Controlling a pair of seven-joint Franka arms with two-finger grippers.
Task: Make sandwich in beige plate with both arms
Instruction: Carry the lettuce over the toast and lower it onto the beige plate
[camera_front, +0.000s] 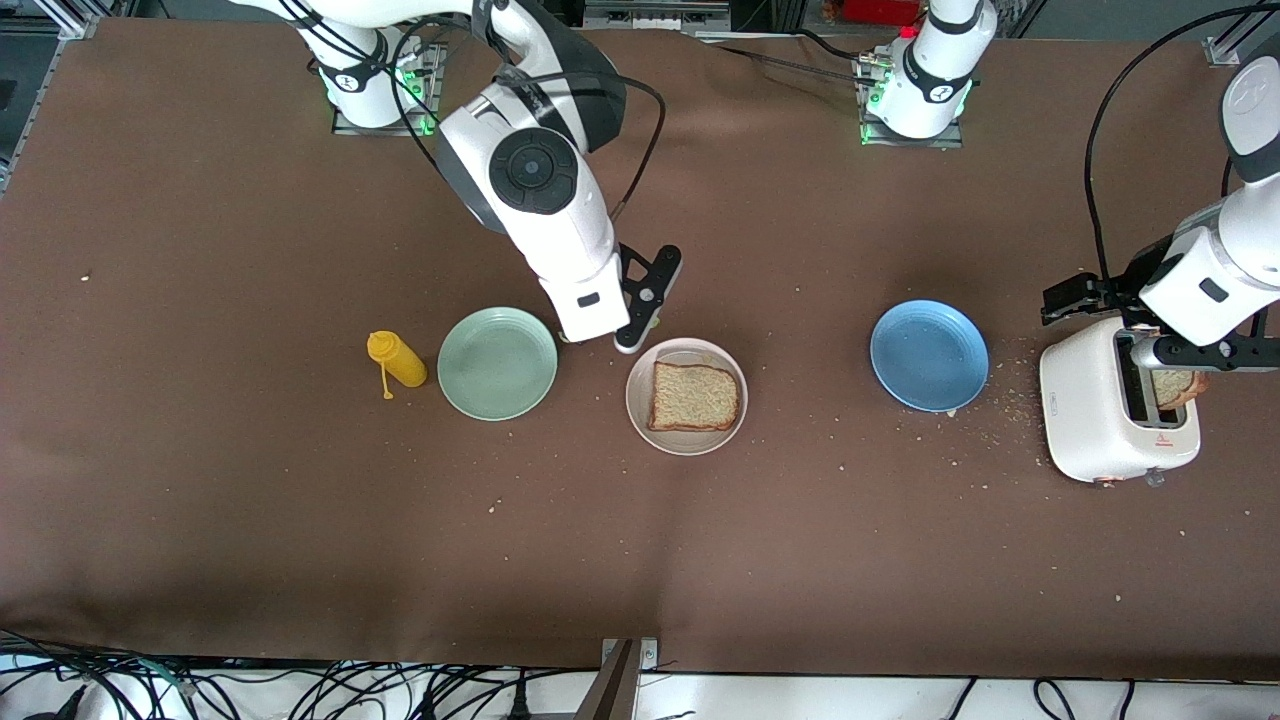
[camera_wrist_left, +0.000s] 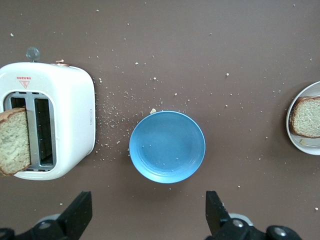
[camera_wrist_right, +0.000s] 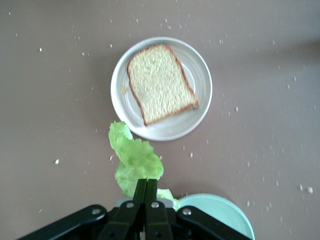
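Observation:
The beige plate (camera_front: 727, 430) sits mid-table with one brown bread slice (camera_front: 695, 397) flat on it. In the right wrist view my right gripper (camera_wrist_right: 145, 182) is shut on a crinkled green lettuce leaf (camera_wrist_right: 135, 157). The leaf hangs over the table between the mint-green plate (camera_wrist_right: 225, 215) and the beige plate (camera_wrist_right: 200, 75), its tip close to the beige rim. A second bread slice (camera_front: 1177, 387) stands in the white toaster (camera_front: 1085, 420). My left gripper (camera_front: 1205, 352) hovers over the toaster, open and holding nothing (camera_wrist_left: 148, 215).
A blue plate (camera_front: 929, 355) lies between the beige plate and the toaster. The mint-green plate (camera_front: 497, 362) and a yellow squeeze bottle (camera_front: 397, 360) lie toward the right arm's end. Crumbs are scattered around the toaster and blue plate.

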